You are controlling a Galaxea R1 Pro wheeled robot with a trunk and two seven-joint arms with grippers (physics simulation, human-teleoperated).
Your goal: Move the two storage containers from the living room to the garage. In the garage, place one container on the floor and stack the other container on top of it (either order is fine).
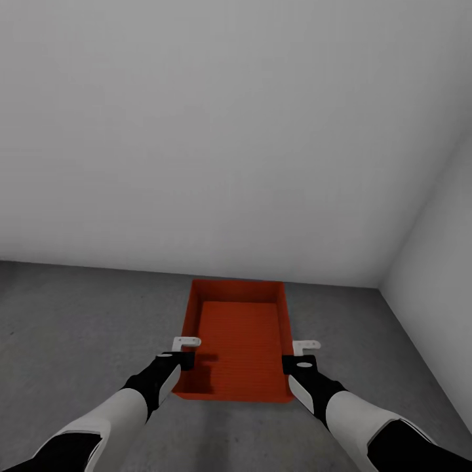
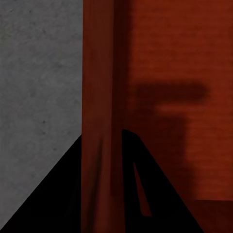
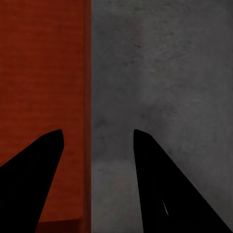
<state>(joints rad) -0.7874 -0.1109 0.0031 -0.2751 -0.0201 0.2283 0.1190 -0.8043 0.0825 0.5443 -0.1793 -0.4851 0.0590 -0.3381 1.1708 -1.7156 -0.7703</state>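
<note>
One orange-red storage container (image 1: 240, 341) is held above the dark grey concrete floor (image 1: 78, 314) near the far grey-white wall (image 1: 216, 131), its left wall clenched in the left pincer (image 1: 186, 351), while the right pincer (image 1: 298, 354) straddles its right wall with fingers spread, released.

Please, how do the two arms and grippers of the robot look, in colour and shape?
Both arms are alike: glossy white forearm shells with black segments at wrist and elbow. The left gripper and right gripper have black bodies with small pale flat pieces on top. Seen from the wrist cameras, the fingers appear as dark pointed wedges. No cables or markings are visible.
</note>
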